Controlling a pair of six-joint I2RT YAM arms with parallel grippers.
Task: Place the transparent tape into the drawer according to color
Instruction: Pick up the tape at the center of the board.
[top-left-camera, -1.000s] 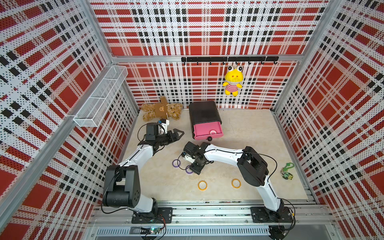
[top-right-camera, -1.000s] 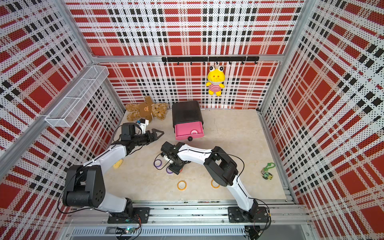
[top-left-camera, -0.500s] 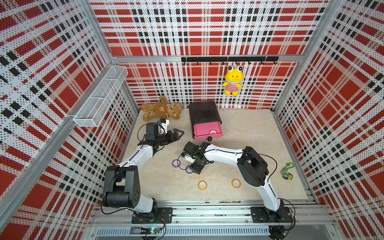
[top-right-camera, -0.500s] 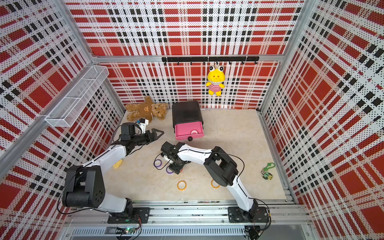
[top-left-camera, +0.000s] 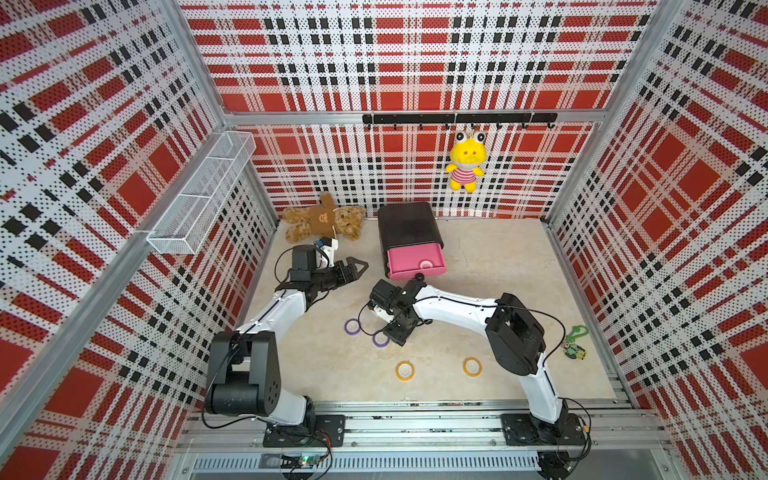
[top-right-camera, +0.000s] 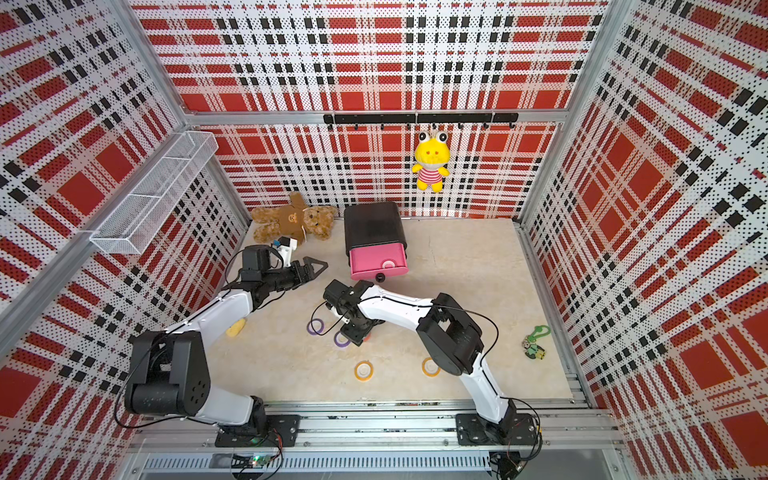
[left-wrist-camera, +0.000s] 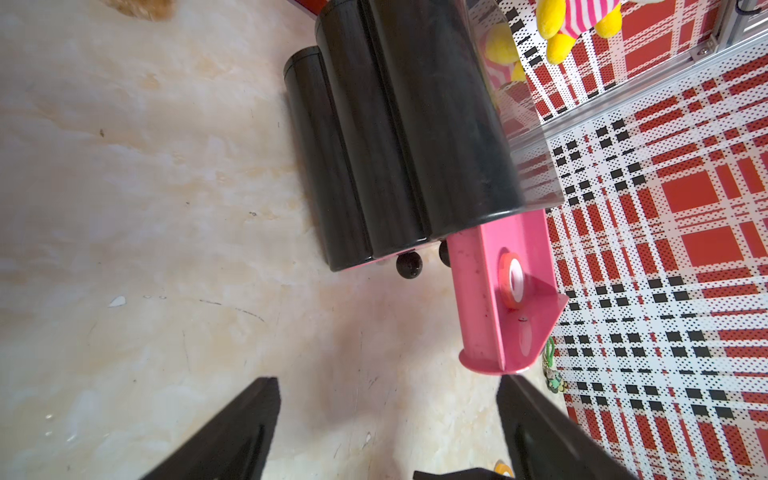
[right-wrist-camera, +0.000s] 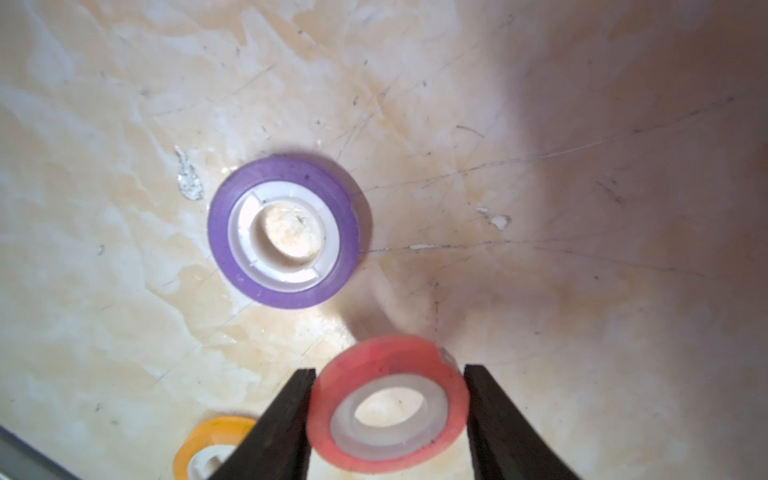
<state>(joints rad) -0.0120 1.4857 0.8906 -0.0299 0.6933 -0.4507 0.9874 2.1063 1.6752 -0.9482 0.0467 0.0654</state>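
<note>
My right arm reaches out from the front rail with its elbow raised and its forearm stretched low toward the chest. The wrist bends so that my right gripper points down at the floor. Its jaws are partway closed on a red-pink tape ring, one finger pressed against each side of the rim, and the ring sits tilted between them. I cannot tell whether it is clear of the floor. A purple ring lies flat just beside it and a second purple ring lies near that. An orange ring and a second orange ring lie closer to the rail.

My left arm leans toward the back. Its forearm slopes up and its wrist is roughly level, aiming my left gripper toward the chest from the side. Those jaws stand wide apart and hold nothing. The top drawer is pulled out, and a second red-pink ring rests inside it.
</note>
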